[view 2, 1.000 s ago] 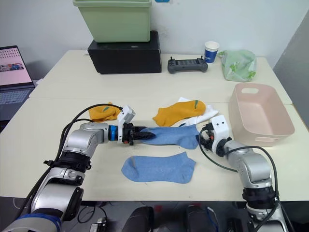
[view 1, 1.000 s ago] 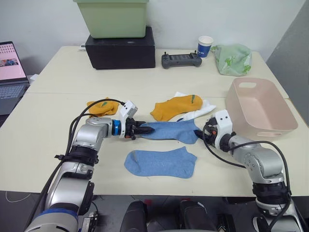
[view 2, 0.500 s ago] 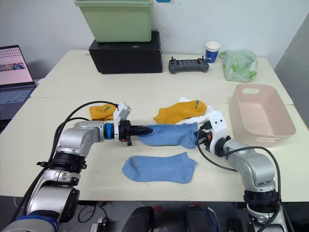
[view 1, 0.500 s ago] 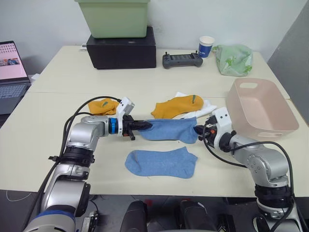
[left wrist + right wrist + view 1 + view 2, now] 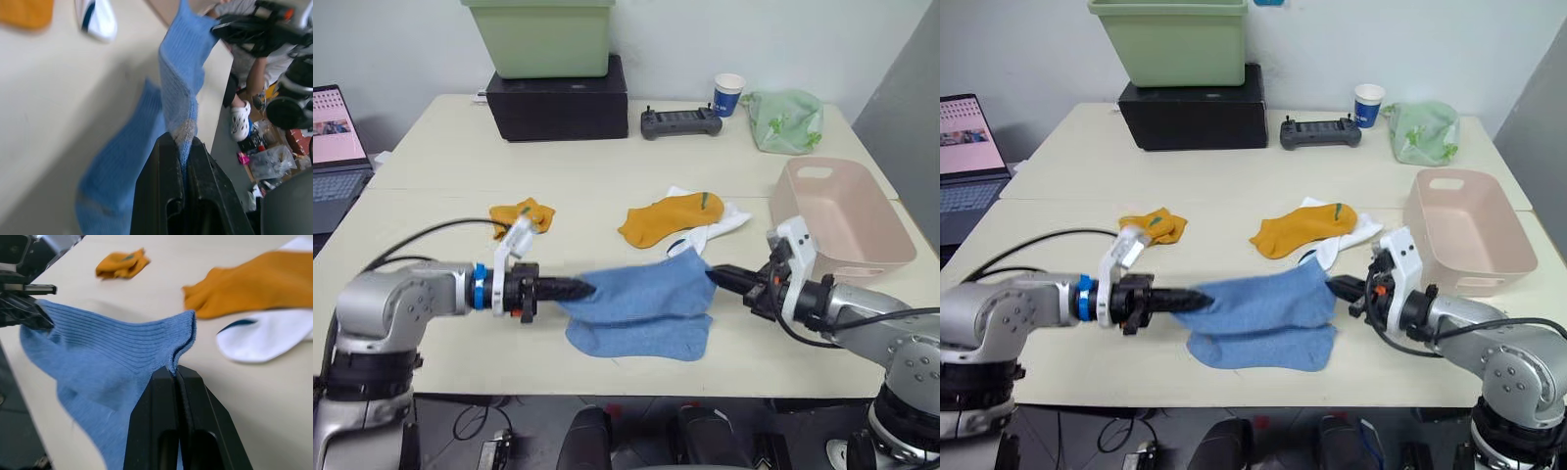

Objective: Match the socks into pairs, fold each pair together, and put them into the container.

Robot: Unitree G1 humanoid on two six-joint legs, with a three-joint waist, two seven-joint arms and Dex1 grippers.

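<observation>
Early in the task: the left tool (image 5: 579, 288) and right tool (image 5: 717, 277) each pinch an end of one blue sock (image 5: 641, 291), stretched above its mate (image 5: 646, 340) on the bench (image 5: 431, 147), while the pink basket (image 5: 842, 220) stands empty

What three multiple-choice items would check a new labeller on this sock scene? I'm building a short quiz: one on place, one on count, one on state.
1. Where is the crumpled orange sock?
A. on the table, toward the left
B. in the pink basket
C. on the laptop
2. How many light blue socks show?
A. one
B. two
C. four
3. The held blue sock is
A. folded in the basket
B. flat on the table
C. stretched between both grippers

A: the crumpled orange sock lies on the table.
B: the held blue sock hangs over a second blue sock.
C: the left gripper and right gripper pinch its ends.
</observation>
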